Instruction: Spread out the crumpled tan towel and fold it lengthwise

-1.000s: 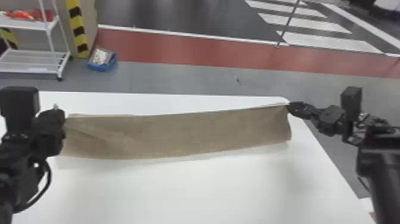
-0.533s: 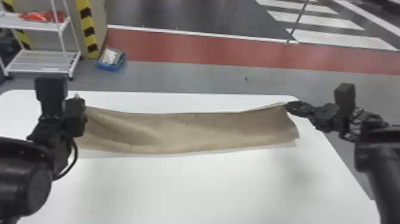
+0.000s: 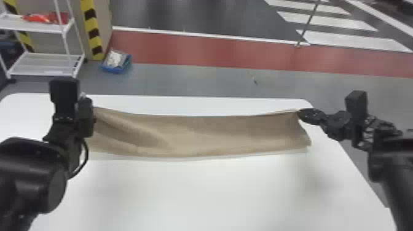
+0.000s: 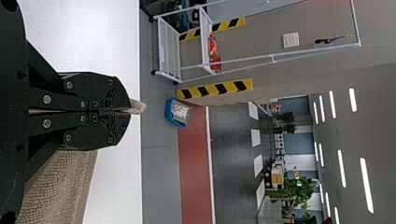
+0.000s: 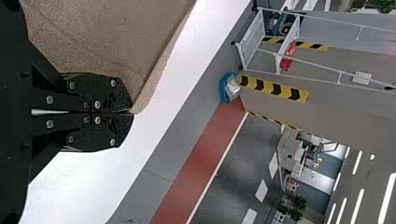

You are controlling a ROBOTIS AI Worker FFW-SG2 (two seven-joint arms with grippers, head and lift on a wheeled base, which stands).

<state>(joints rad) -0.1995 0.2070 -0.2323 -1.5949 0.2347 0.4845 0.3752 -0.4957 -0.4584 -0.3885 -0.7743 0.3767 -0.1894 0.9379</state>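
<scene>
Left wrist view: the tan towel (image 4: 60, 186), soft, probably light, is pinched by left gripper (image 4: 130, 111), likewise by right gripper (image 5: 131, 113); corners should be held.

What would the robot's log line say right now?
left claw: shut on towel | right claw: shut on towel corner | towel: long strip over white table, creased near left claw

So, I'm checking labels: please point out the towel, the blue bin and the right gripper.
Tan towel (image 3: 215, 132), head view, the middle of its face.
Blue bin (image 3: 113, 70), head view, its near wall.
Right gripper (image 5: 130, 112), right wrist view, where its fingers meet.
</scene>
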